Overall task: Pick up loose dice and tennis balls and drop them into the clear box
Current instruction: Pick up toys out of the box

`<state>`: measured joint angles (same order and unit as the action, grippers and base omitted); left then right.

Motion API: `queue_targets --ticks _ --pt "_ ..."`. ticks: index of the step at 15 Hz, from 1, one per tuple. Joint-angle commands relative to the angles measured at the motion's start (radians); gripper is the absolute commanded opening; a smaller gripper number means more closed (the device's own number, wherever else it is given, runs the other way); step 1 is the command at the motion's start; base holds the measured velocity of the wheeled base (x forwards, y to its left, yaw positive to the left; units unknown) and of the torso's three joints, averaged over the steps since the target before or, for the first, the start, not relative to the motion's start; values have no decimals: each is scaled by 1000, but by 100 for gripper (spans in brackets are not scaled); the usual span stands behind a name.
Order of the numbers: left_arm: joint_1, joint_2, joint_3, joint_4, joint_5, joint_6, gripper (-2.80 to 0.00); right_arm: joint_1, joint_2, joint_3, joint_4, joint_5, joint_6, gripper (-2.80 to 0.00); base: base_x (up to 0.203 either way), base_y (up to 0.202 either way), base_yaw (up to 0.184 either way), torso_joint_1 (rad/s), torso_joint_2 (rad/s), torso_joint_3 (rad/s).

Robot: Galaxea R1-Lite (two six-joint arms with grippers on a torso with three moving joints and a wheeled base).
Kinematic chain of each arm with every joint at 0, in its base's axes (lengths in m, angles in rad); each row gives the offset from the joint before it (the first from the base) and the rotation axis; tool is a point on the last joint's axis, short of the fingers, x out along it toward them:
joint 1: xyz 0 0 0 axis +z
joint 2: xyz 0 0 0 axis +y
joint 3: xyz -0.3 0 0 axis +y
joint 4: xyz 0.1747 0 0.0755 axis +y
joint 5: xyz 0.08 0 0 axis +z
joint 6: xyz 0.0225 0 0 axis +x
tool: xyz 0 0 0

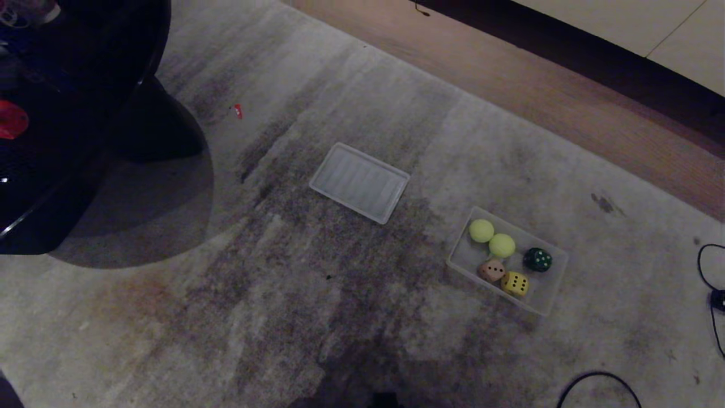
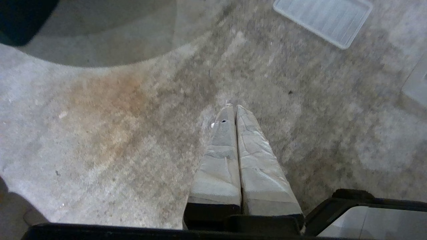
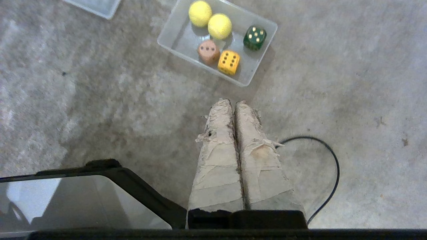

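My left gripper [image 2: 232,107] hangs pinched together, empty, over bare carpet; the lid [image 1: 359,182] lies mid-scene. My right gripper [image 3: 233,101], also pinched and empty, hangs near the box [image 1: 546,303], which holds both balls [image 1: 481,230] and three dice [image 1: 537,259]. I judge collecting nearly over; next I'd look for strays.

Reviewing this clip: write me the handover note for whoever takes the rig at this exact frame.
Left gripper: shut, empty, above bare carpet.
Right gripper: shut, empty, hanging short of the clear box.
In the box: two tennis balls, the dark green die, the pinkish-tan die and the yellow die.
The flat ribbed lid lies apart on the carpet, to the left of the box in the head view.
Done: every ball and die in sight except the red die is in the box.
Left: one loose piece shows in the head view. A red die is visible on the black table at the left edge, so put it in the box before calling it finished.
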<state>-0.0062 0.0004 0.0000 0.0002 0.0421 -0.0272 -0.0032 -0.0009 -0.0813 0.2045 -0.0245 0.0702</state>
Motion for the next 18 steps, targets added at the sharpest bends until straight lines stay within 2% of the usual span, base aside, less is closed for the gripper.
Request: queue_targets --ticks 1,18 --pt "0 0 2 0 -1 0 -280 0 2 0 1 0 0 -280 0 0 0 6 6 204" --pt "0 0 2 0 1 1 -280 0 2 0 1 0 0 -280 0 0 0 3 1 201"
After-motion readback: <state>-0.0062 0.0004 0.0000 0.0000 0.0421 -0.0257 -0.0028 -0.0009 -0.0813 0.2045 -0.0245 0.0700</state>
